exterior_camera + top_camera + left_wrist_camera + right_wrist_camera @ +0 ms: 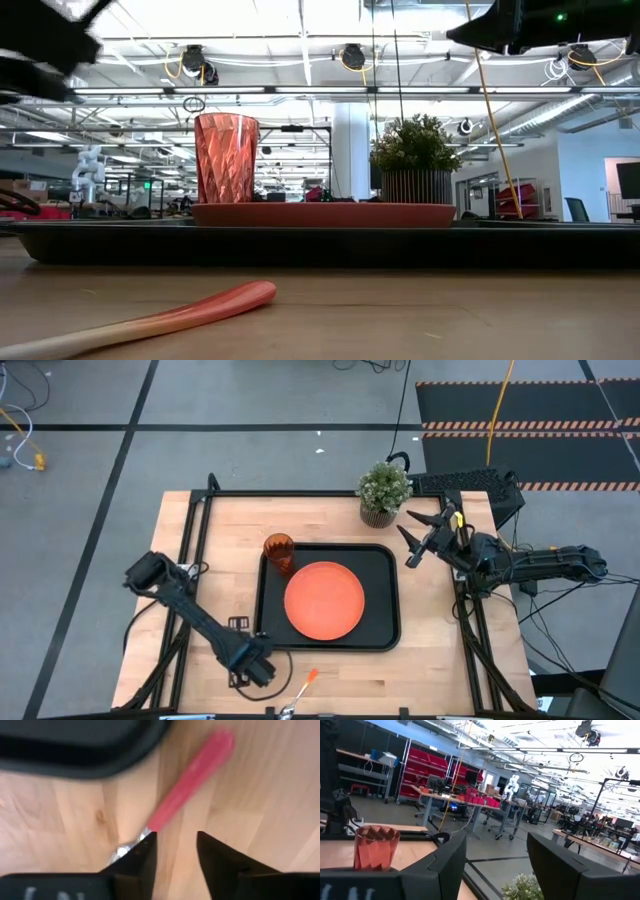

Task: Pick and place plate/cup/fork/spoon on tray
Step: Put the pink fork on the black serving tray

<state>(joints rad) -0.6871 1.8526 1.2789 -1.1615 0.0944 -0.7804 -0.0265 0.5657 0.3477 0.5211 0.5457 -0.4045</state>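
Note:
The orange plate (325,600) lies flat in the black tray (385,565). The amber cup (279,552) stands upright in the tray's far left corner. The fork (305,686), with a pinkish-red handle (192,775), lies on the table in front of the tray's near edge. Its metal end (122,851) is partly hidden behind one finger. My left gripper (262,670) is open just left of the fork, which shows ahead of its fingers (175,845). My right gripper (415,535) is open and empty in the air beside the tray's far right corner. The spoon is out of view.
A potted green plant (383,492) stands at the table's far edge, close to my right gripper. Bare wood shows left and right of the tray. The table's near edge is close behind the fork.

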